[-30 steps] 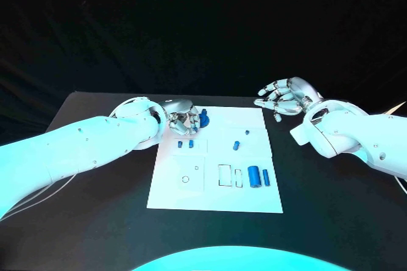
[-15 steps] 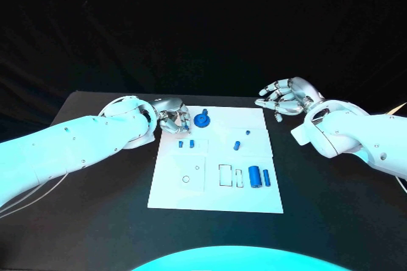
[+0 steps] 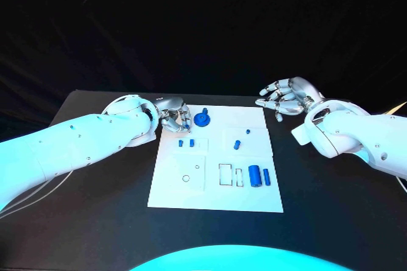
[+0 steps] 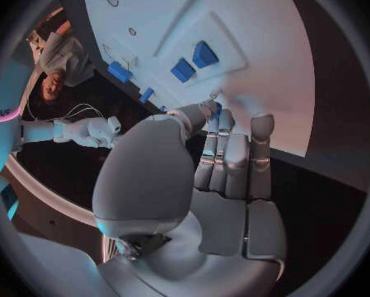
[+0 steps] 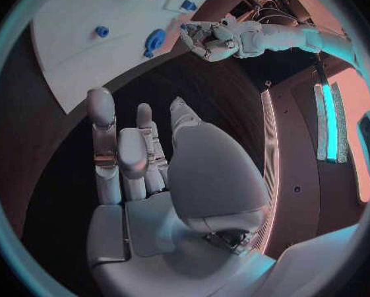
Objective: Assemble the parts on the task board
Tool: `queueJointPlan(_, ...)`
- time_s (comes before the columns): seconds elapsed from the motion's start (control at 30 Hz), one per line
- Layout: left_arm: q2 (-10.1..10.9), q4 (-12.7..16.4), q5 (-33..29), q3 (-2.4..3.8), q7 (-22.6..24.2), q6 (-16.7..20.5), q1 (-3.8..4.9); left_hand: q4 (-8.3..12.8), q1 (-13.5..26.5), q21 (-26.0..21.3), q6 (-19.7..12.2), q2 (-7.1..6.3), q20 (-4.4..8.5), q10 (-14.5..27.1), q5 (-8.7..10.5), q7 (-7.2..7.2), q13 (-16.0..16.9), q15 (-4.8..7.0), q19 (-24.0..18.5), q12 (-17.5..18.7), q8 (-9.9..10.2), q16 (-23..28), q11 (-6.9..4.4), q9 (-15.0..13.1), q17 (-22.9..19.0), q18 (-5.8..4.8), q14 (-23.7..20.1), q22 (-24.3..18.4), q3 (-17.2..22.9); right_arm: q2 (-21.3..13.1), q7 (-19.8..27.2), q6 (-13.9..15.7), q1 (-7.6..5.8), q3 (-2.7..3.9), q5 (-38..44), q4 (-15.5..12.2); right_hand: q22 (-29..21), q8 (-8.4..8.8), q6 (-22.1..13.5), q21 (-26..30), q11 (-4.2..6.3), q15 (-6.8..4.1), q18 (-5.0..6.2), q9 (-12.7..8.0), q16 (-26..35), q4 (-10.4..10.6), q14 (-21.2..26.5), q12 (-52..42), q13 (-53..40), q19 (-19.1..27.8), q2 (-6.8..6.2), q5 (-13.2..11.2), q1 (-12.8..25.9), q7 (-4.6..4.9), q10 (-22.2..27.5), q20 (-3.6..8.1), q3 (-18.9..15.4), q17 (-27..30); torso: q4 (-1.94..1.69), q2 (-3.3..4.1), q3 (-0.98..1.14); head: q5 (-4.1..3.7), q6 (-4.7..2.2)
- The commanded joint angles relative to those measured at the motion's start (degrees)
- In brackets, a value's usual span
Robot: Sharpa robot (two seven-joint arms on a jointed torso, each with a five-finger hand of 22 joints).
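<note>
Black table under black backdrop; your white task board sits mid-table. Your left hand is at the board's far left corner, fingers curled in side by side, gripping a small blue piece at the fingertips. Just beside those fingers, on the board's far edge, sits the blue round part with a small stub pointing away; a narrow gap shows between it and the fingers. Nearer you from the fingers, two small blue pegs stand side by side, apart from the hand. Further along the board: a small blue dot part and a short blue piece lying tilted. Well away from both hands, at the near right of the board, a fat blue cylinder and a thin blue cylinder lie side by side, next to an outlined rectangle and an outlined slot. Your right hand is off the board past its far right corner, fingers spread, loosely curved, holding nothing; nothing touches them.
</note>
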State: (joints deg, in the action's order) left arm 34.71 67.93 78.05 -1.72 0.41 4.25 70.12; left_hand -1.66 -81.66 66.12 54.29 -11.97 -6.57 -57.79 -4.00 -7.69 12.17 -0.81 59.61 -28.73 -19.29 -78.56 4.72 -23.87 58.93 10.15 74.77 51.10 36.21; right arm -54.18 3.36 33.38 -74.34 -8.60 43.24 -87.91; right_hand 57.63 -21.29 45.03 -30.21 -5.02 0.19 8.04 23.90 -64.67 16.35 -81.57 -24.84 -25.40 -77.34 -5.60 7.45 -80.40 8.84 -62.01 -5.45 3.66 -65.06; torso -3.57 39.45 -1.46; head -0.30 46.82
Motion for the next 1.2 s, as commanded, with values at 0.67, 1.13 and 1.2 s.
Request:
queueJointPlan(0.67,-1.02,-0.50,-0.02,-0.60,0.24,-1.14,-0.08,0.27,0.73,0.92,1.41,0.72,-0.10,-1.50,-0.89,-0.41,-0.54,0.11,1.07,0.79,0.32,-1.15,-0.31,0.00,0.59,-1.42,0.66,1.16,0.97,0.13,0.12,-0.09,0.10,0.01,0.08,-0.01,-0.23,-0.69,0.98,0.80,0.23,-0.09,1.09,0.29,0.72,0.13,-0.24,0.62,0.31,-0.07,-1.31,0.62,0.44,0.52,1.15,-0.29,1.50,0.34,-0.07,-0.04,0.02,-0.08,0.31)
queueJointPlan(1.13,-1.06,-0.63,-0.01,-0.75,0.05,-1.97,-0.09,0.43,0.70,1.01,1.74,0.78,-0.13,-1.95,-0.82,-0.37,-0.52,0.12,1.10,1.00,0.39,-1.23,-0.39,0.06,0.64,-1.44,0.71,1.34,0.93,0.10,0.12,-0.06,0.10,0.01,0.08,-0.03,-0.40,-0.68,1.01,1.09,0.25,-0.12,1.12,0.27,0.90,0.07,-0.19,0.87,0.66,-0.06,-1.30,0.62,0.51,0.50,0.97,-0.27,1.54,0.45,-0.02,-0.03,0.03,-0.08,0.47)
queueJointPlan(1.2,-1.08,-0.65,-0.01,-0.77,0.10,-2.02,-0.09,0.43,0.70,1.01,1.74,0.78,-0.13,-1.95,-0.82,-0.37,-0.52,0.12,1.10,1.00,0.39,-1.23,-0.39,0.06,0.64,-1.44,0.71,1.34,0.93,0.10,0.12,-0.06,0.10,0.01,0.08,-0.02,-0.40,-0.68,1.01,1.09,0.25,-0.12,1.12,0.27,0.90,0.07,-0.19,0.87,0.66,-0.06,-1.30,0.62,0.51,0.50,0.97,-0.27,1.54,0.45,-0.01,-0.02,0.03,-0.08,0.48)
